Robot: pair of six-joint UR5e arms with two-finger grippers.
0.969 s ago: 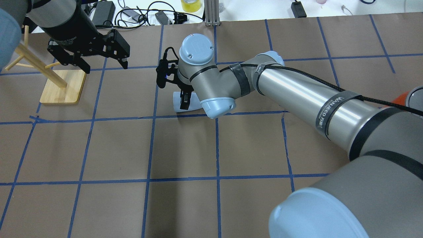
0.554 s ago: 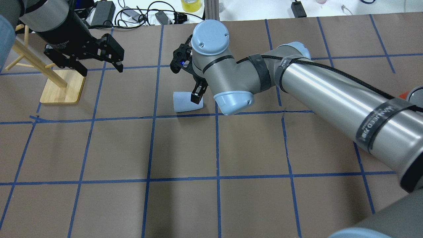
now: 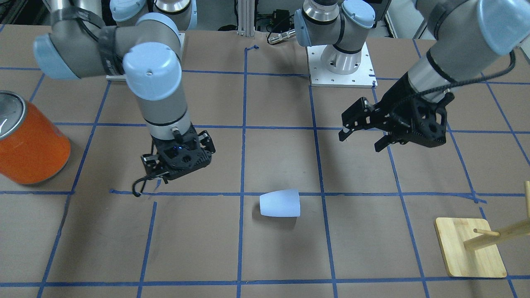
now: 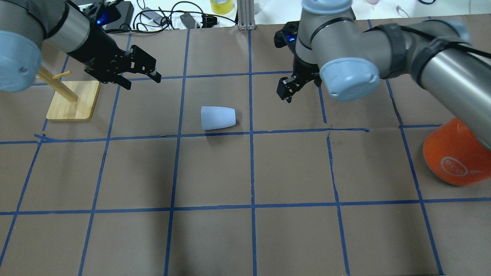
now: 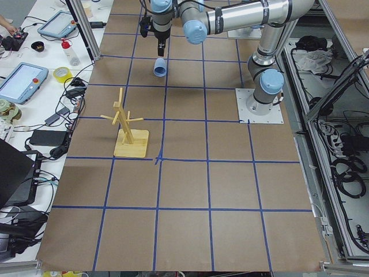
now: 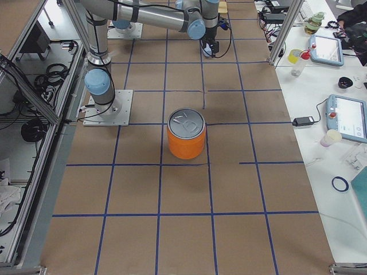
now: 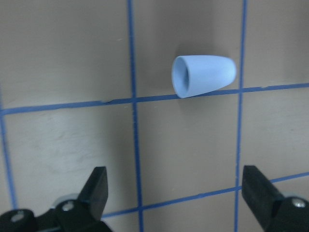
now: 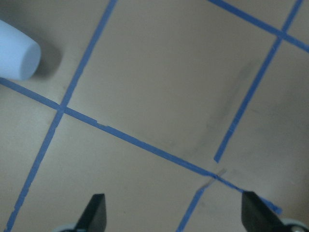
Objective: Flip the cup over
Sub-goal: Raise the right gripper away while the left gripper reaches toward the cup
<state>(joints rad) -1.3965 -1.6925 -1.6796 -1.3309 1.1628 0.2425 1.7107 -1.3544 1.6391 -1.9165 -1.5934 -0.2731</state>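
Cup (image 4: 218, 118) on side beside tape line (image 4: 215, 134); left jaws, right jaws spread, empty, well clear.

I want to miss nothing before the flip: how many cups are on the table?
1. The cup lies on its side near the middle of the table, its mouth toward the robot's left. No other shows in any view.

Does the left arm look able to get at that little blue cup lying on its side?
Probably yes. The left gripper hangs open near the cup, with only table between them, and the right gripper is off to the cup's other side, out of the way.
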